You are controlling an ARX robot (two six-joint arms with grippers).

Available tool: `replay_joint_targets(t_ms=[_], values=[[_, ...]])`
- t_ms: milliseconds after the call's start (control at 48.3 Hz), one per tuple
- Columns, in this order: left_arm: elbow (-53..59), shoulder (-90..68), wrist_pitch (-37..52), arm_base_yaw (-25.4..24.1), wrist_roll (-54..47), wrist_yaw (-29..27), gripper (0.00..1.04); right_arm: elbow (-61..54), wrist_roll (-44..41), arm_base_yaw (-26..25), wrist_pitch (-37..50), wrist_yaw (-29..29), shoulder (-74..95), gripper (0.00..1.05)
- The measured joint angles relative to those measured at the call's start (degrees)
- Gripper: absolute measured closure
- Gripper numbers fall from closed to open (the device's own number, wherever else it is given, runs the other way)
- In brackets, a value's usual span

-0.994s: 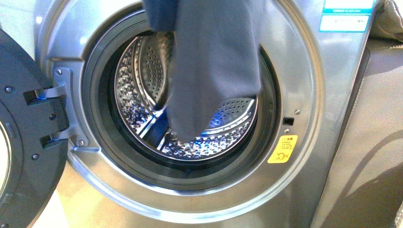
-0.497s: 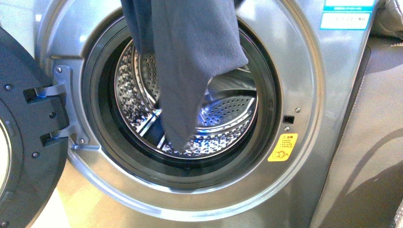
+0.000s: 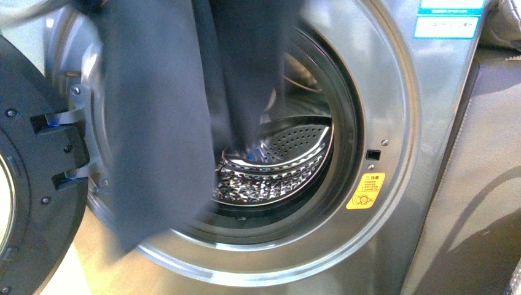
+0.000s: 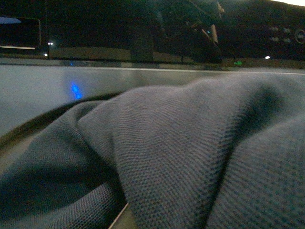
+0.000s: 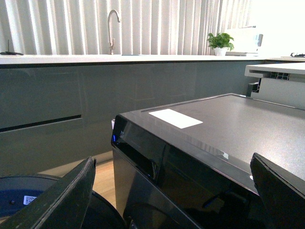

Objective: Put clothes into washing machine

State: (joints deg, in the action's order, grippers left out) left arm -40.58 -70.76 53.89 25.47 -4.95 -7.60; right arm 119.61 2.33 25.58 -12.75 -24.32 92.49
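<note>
The clothes [image 3: 160, 123], a dark navy garment, hang blurred from above the picture's top edge in front of the washing machine [image 3: 393, 92]. They cover the left half of its round porthole. The perforated steel drum [image 3: 289, 153] shows to their right. In the left wrist view the mesh-knit clothes [image 4: 181, 157] fill the lower part of the picture and hide my left gripper's fingers, which are shut on them. My right gripper [image 5: 171, 200] is open and empty, with its dark fingers [image 5: 62, 200] wide apart above a glossy black appliance top [image 5: 214, 124].
The machine's round door [image 3: 24, 153] stands open at the left. A yellow warning sticker [image 3: 365, 191] sits right of the porthole, under blue-white labels [image 3: 448, 18]. A grey-brown cabinet [image 3: 479, 184] adjoins on the right. Behind the right gripper runs a counter with a faucet [image 5: 112, 28] and a plant [image 5: 220, 42].
The hanging clothes have swung left and nearer the camera. They now cover the porthole's left side, and more of the drum's right side shows.
</note>
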Motion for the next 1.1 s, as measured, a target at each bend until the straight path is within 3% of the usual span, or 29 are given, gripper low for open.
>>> replay_joint_targets(t_ms=[269, 621, 663, 704, 808, 1098], values=[[9.8, 2.2, 3.5, 1.6, -0.4, 0.6, 0.96, 0.0, 0.0, 0.0, 0.0, 0.0, 0.0, 0.08], [5.7, -9.3, 6.4, -1.4, 1.1, 1.4, 0.96, 0.0, 0.0, 0.0, 0.0, 0.0, 0.0, 0.08], [4.6, -11.1, 6.4, -1.6, 1.2, 1.3, 0.96, -0.9, -0.6, 0.5, 1.8, 1.9, -0.5, 0.08], [3.7, -12.2, 6.4, -1.7, 1.4, 1.2, 0.96, -3.6, -1.9, 1.2, 7.5, 9.9, -1.3, 0.08], [1.4, -15.9, 6.7, -1.6, 1.7, 0.9, 0.96, -8.3, -3.1, 1.6, 15.6, 21.4, -3.3, 0.08], [-4.5, -26.3, 8.4, -0.6, 0.2, -1.0, 0.96, -29.3, -1.8, -1.5, 23.1, 22.3, -16.1, 0.08]])
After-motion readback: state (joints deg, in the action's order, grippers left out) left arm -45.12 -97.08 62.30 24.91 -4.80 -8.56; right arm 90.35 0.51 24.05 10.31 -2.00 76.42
